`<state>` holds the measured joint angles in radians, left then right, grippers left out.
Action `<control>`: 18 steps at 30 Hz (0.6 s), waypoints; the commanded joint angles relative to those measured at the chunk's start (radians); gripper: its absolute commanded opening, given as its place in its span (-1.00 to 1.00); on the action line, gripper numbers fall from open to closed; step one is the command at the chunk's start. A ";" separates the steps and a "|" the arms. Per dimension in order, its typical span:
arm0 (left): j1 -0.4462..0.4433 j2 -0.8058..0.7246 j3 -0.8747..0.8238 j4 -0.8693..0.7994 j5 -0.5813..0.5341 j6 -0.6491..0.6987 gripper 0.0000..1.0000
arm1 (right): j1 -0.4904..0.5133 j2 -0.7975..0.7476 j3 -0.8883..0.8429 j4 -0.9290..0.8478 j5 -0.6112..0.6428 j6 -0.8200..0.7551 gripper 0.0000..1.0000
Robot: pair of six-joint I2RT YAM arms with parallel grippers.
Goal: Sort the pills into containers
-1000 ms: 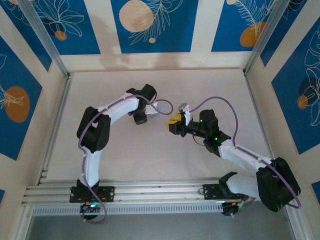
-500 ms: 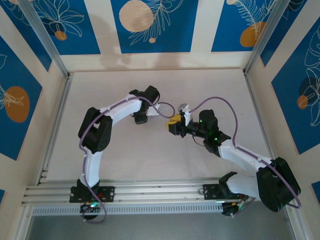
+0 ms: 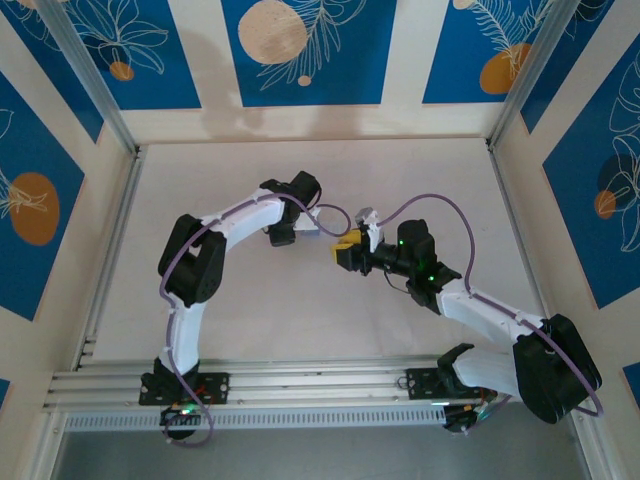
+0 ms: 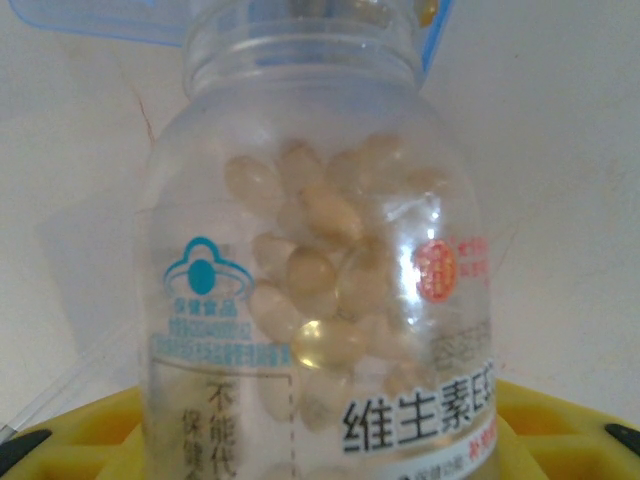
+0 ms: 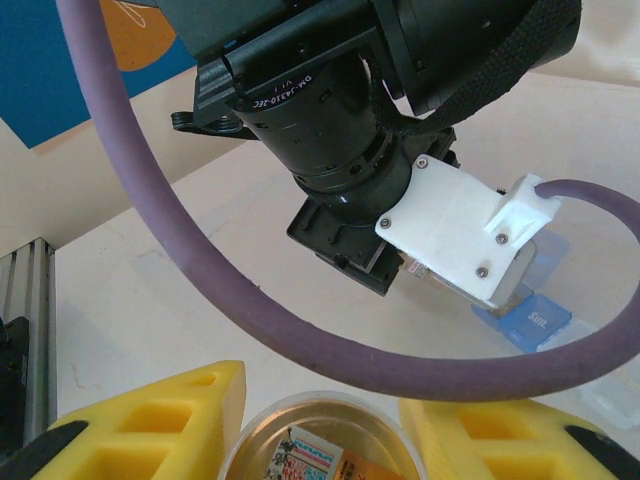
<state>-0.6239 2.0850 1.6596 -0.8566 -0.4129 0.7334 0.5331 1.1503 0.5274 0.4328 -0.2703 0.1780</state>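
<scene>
Left hand (image 3: 298, 226) is pinched on a clear bottle (image 4: 315, 300), jaws about half open, yellow fingers (image 4: 70, 440) on either side of its base. You can see the tan pills (image 4: 330, 270) bunched up inside. The neck points away from the wrist, w/ the mouth right up at the blue pill box (image 5: 528, 315). In the right wrist cam the box lies on the counter (image 3: 250, 300) under that hand. Right hand (image 3: 345, 245) sits just right of it and slightly nearer, clamped on a round clear tub (image 5: 320, 445) seen end-on, w/ a printed label showing thru. Both are roughly mid-counter.
</scene>
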 commanded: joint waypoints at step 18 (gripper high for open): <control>0.064 -0.144 -0.177 0.209 0.168 -0.188 -1.00 | 0.021 0.019 0.034 -0.008 -0.014 -0.014 -1.00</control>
<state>-0.5865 2.0136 1.5181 -0.7086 -0.3149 0.6071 0.5461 1.1645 0.5308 0.4252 -0.2699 0.1776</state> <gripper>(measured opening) 0.512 0.408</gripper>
